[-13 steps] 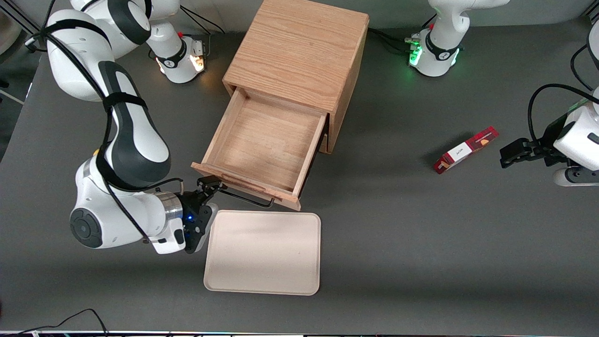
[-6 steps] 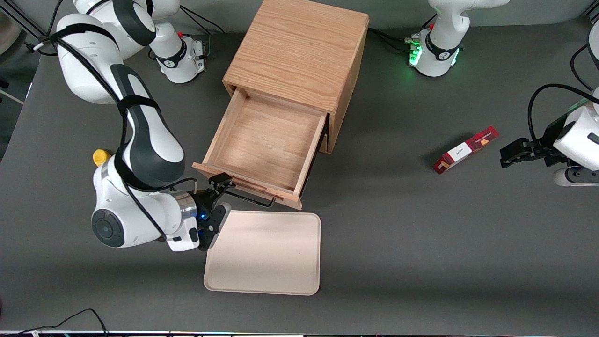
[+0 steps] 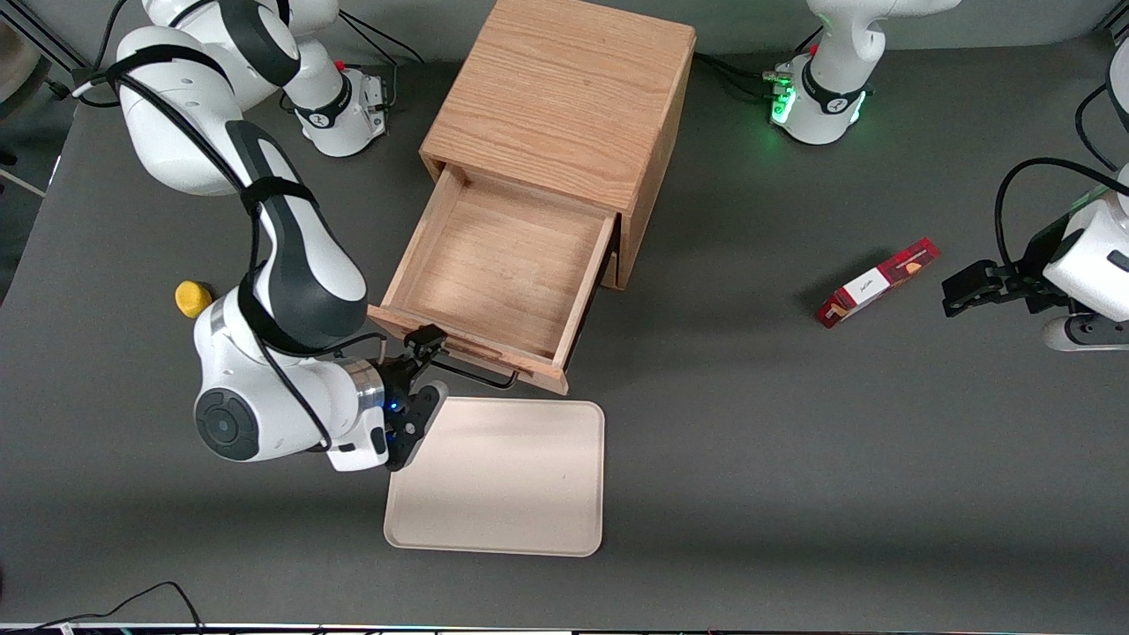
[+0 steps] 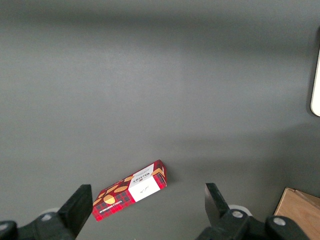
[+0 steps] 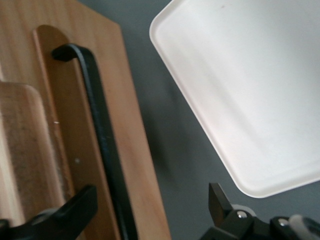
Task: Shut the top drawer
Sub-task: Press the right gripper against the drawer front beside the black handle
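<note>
Fingers of the gripper (image 3: 428, 366) spread wide at the handle (image 5: 102, 135), six o'clock of the open top drawer (image 3: 503, 265), holding nothing, likely to push it shut.

The top drawer (image 3: 503, 269) juts out of the cabinet (image 3: 564, 97) toward the front camera. The gripper (image 3: 427, 363) sits at its handle (image 3: 472, 377), jaws spread, high above the counter. A box (image 3: 876, 282) lies toward the parked arm's end.

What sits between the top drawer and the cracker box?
Nothing: the front view shows bare grey table between the open top drawer and the red box. The gripper, fingers open, is at the drawer's black handle.
</note>
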{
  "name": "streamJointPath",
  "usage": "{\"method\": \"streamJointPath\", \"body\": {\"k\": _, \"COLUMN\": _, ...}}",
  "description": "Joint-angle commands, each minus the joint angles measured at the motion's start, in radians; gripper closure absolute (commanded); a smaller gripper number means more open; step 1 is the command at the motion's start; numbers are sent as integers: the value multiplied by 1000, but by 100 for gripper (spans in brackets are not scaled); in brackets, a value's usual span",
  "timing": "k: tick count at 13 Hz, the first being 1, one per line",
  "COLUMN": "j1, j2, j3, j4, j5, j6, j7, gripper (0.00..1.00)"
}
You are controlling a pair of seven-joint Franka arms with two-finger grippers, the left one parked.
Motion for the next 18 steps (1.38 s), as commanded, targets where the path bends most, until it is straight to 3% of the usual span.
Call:
{"method": "streamJointPath", "body": {"k": 1, "j1": -18, "j2": 19, "j3": 6, "j4": 40, "j5": -11, "j6": -4, "j7": 21, "gripper": 0}}
{"method": "streamJointPath", "body": {"k": 13, "j1": 13, "j2": 23, "j3": 19, "j4": 27, "j5": -11, "j6": 27, "j7": 35, "gripper": 0}}
{"method": "streamJointPath", "body": {"k": 18, "j1": 43, "j2": 22, "j3": 20, "j4": 4, "j5": -55, "j6": 27, "j7": 38, "gripper": 0}}
